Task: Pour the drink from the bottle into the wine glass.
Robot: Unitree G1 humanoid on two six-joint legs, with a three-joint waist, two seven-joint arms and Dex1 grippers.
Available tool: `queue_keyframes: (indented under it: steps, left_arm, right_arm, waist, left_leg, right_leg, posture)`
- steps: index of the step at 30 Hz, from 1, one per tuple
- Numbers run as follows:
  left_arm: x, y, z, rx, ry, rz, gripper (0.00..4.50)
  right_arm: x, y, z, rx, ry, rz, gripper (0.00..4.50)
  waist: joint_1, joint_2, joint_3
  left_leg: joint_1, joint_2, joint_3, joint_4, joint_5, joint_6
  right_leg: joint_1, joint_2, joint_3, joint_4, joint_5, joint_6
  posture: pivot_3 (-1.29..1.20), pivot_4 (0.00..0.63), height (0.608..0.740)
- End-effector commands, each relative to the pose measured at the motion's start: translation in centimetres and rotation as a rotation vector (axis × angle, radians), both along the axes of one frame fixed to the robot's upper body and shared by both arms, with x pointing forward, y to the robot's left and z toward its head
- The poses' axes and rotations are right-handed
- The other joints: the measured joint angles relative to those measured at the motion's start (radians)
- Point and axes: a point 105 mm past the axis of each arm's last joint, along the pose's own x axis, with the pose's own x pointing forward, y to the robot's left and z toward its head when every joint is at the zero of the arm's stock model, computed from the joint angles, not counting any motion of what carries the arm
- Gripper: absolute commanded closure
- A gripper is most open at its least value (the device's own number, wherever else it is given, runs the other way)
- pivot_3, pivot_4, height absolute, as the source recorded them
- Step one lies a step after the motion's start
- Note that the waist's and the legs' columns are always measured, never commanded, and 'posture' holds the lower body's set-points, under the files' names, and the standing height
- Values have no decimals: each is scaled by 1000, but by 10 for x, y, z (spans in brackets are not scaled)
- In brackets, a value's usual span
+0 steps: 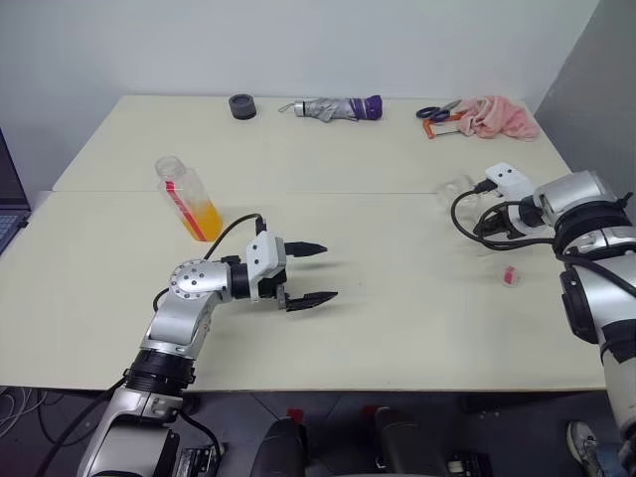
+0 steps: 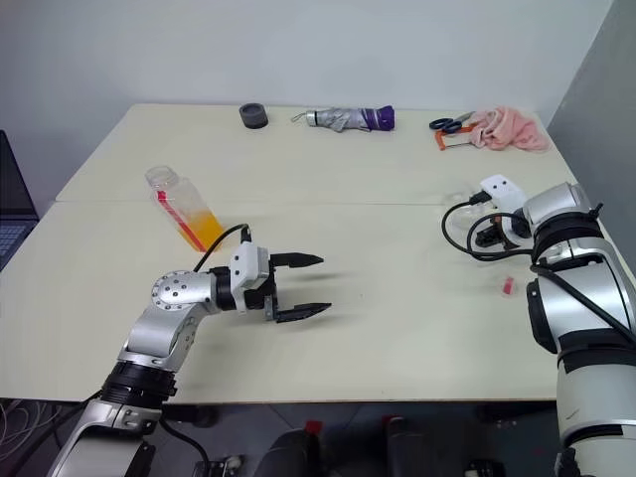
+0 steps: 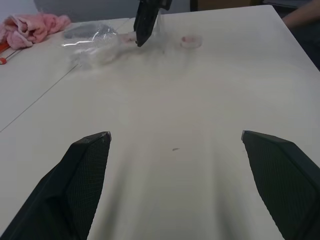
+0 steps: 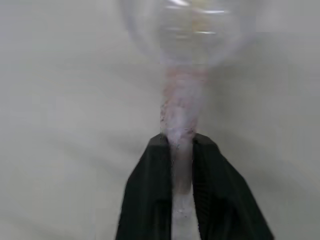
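The bottle (image 1: 185, 197) stands uncapped at the table's left, with the orange drink (image 1: 203, 221) filling its lower part. The wine glass (image 1: 457, 187) is at the right and appears tipped on its side, low over the table. Its stem (image 4: 182, 115) runs between the fingers of my right gripper (image 4: 181, 145), which is shut on it, and the bowl (image 4: 190, 25) lies beyond the fingertips. My left gripper (image 1: 313, 270) hovers open over the middle of the table, right of the bottle and apart from it. Nothing is between its fingers (image 3: 85, 165).
A small red-and-white cap (image 1: 510, 276) lies on the table near my right arm. Along the far edge are a black roll (image 1: 242, 105), a folded umbrella (image 1: 333, 107), scissors (image 1: 437, 112) and a pink cloth (image 1: 497, 116). A laptop (image 1: 8, 204) sits at the left edge.
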Motion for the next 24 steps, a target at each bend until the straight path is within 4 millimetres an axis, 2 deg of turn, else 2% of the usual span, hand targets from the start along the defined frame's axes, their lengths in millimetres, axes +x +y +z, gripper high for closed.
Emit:
queue_keyframes:
  steps: [1, 3, 8, 10, 13, 15, 17, 21, 24]
  left_arm:
    - [-2, -7, 13, -6, -59, -20, 0]
    - [-3, -8, 14, -4, -58, -20, 0]
    - [-3, -5, 17, -6, -52, 1, 0]
    - [-2, -2, 21, -27, -37, 29, 0]
    - [-2, 7, 27, -49, -12, 75, 0]
    - [-2, 11, 29, -51, -2, 95, 0]
    - [-2, 17, 30, -53, 4, 122, 0]
    - [-1, 30, 30, -43, 15, 180, 0]
    - [-1, 36, 29, -38, 23, 207, 0]
  right_arm:
    - [1, -2, 5, -32, -15, 19, 4402]
    - [2, -2, 5, -22, -27, 15, 4402]
    - [13, 11, 26, 82, -131, -3, 4402]
    - [18, 30, 36, 193, -161, -2, 4402]
    - [17, 71, 37, 362, -118, 57, 4402]
    - [18, 85, 39, 403, -137, 92, 4402]
    - [21, 99, 46, 448, -199, 118, 4402]
    - [40, 118, 66, 459, -589, 89, 4403]
    - [40, 129, 52, 434, -686, 67, 4403]
  waist:
    - [0, 0, 0]
    - [0, 0, 0]
    - [0, 1, 0]
    - [-1, 1, 0]
    - [-12, 1, 1]
    - [-15, 2, 1]
    - [-14, 2, 1]
    - [-10, 2, 1]
    - [-9, 2, 1]
  left_leg:
    - [0, 0, 0, 0, 0, 0]
    - [0, 0, 0, 0, 0, 0]
    - [0, 0, 0, 0, 0, 0]
    - [0, 0, 0, 0, 0, 0]
    - [0, 1, 1, 0, 0, 0]
    - [0, 1, 0, 0, 0, 0]
    - [0, 1, -2, 0, 0, 0]
    - [-1, 2, -3, 0, 0, 0]
    - [-1, 2, -1, 0, 0, 0]
  right_leg:
    - [0, 0, 0, 0, 0, 0]
    - [0, 0, 0, 0, 0, 0]
    - [0, 0, 0, 0, 0, 0]
    - [0, 0, 0, 0, 0, 0]
    - [0, 0, 1, 1, 0, 0]
    - [0, 0, 0, 1, 0, 0]
    - [0, 0, -1, 1, 0, 0]
    - [0, -1, -1, 1, 0, 0]
    - [0, -2, 0, 1, 0, 0]
  posture:
    - [0, 150, 740]
    - [0, 150, 740]
    - [0, 150, 740]
    - [0, 150, 740]
    - [0, 150, 740]
    - [0, 150, 740]
    - [0, 150, 740]
    - [0, 150, 740]
    - [0, 150, 740]
